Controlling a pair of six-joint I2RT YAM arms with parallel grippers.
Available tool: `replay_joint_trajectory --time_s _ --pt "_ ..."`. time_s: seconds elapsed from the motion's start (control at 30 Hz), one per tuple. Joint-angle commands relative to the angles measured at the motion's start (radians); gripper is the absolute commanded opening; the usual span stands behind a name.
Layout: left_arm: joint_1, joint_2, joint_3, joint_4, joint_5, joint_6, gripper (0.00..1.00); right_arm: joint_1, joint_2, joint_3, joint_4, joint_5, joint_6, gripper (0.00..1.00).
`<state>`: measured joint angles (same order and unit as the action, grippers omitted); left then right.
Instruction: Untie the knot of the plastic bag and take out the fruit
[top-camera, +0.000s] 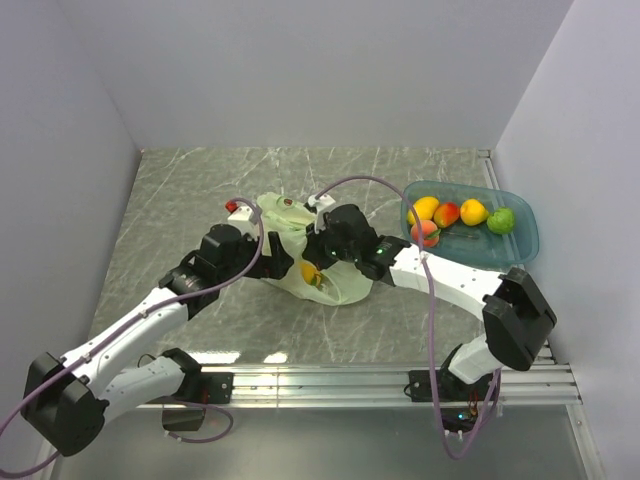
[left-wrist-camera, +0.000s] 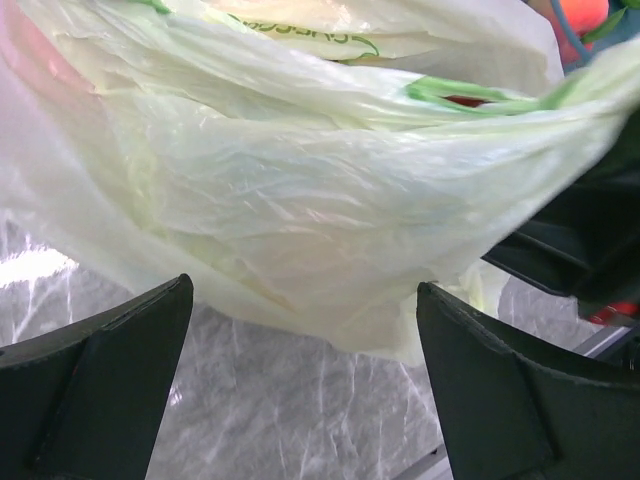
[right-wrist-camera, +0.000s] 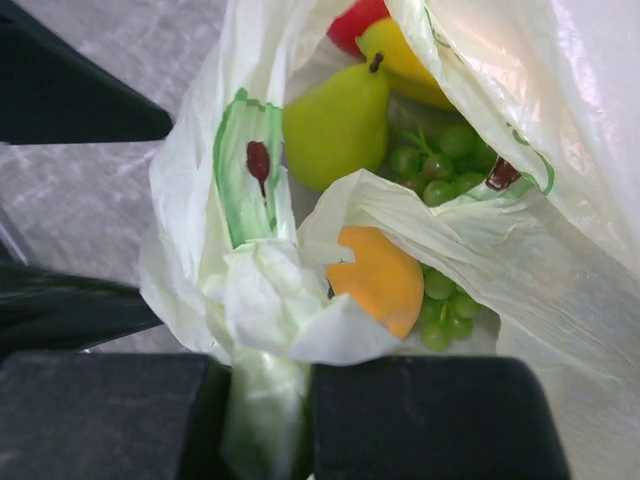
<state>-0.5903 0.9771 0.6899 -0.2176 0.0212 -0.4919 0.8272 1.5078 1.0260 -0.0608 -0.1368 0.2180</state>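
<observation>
The plastic bag (top-camera: 345, 285) sits about the middle of the desk (top-camera: 200, 190), slumped and crinkled, with both arms reaching in on it. The right claw (right-wrist-camera: 268, 372) is at the bag's right side with its fingers (right-wrist-camera: 420, 420) clamped together on a gathered strip of the pale green film. This bunch could be the knot or only a handle loop; the right wrist view is too close to tell.

Past that pinch the bag gapes open, and the fruit lies inside. A green pear (right-wrist-camera: 335, 125) is nearest the mouth, with green grapes (right-wrist-camera: 440, 160) beside and below it. A red apple (right-wrist-camera: 355, 20) and a yellow fruit (right-wrist-camera: 410, 70) lie at the far end, and an orange fruit (right-wrist-camera: 385, 285) is half covered by a fold of film.

The left claw (left-wrist-camera: 305, 290) is at the bag's left side with its fingers (left-wrist-camera: 110, 390) spread wide apart, gripping nothing. The bag's bulging wall hangs just above and between them, and a darker green handle strip (left-wrist-camera: 460, 93) is stretched across its top.

A blue tray (top-camera: 520, 245) with several fruits in it stands by the desk's right edge, toward the far right corner and apart from the bag.
</observation>
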Motion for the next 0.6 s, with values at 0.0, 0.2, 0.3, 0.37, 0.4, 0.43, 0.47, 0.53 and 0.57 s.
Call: replay_joint_trajectory --time_s 0.0,0.2,0.3,0.37,0.4,0.43,0.47,0.53,0.57 --pt "-0.006 0.035 0.008 0.110 0.002 0.024 0.99 -0.005 -0.041 -0.004 0.047 -0.004 0.026 0.00" --pt "-0.025 0.052 0.039 0.167 0.084 0.059 0.99 -0.007 -0.032 0.000 0.041 -0.017 0.026 0.00" --pt "-0.034 0.012 0.008 0.210 0.151 0.082 0.99 -0.002 -0.017 0.003 0.041 -0.035 0.032 0.00" --pt "-0.034 -0.020 -0.023 0.239 0.155 0.090 0.99 -0.003 -0.011 0.002 0.049 -0.050 0.040 0.00" --pt "-0.034 -0.028 -0.029 0.241 0.148 0.092 0.99 -0.003 -0.011 0.000 0.052 -0.055 0.041 0.00" --pt "-0.036 -0.034 -0.033 0.238 0.140 0.095 0.99 -0.005 -0.009 -0.001 0.052 -0.057 0.041 0.00" --pt "-0.036 -0.032 -0.033 0.235 0.106 0.098 0.99 -0.003 -0.009 -0.001 0.053 -0.066 0.041 0.00" --pt "-0.036 -0.014 -0.023 0.227 0.070 0.101 0.99 -0.002 -0.008 -0.001 0.053 -0.073 0.040 0.00" --pt "-0.036 -0.003 -0.020 0.230 0.036 0.102 0.99 0.000 -0.006 0.000 0.052 -0.076 0.037 0.00"
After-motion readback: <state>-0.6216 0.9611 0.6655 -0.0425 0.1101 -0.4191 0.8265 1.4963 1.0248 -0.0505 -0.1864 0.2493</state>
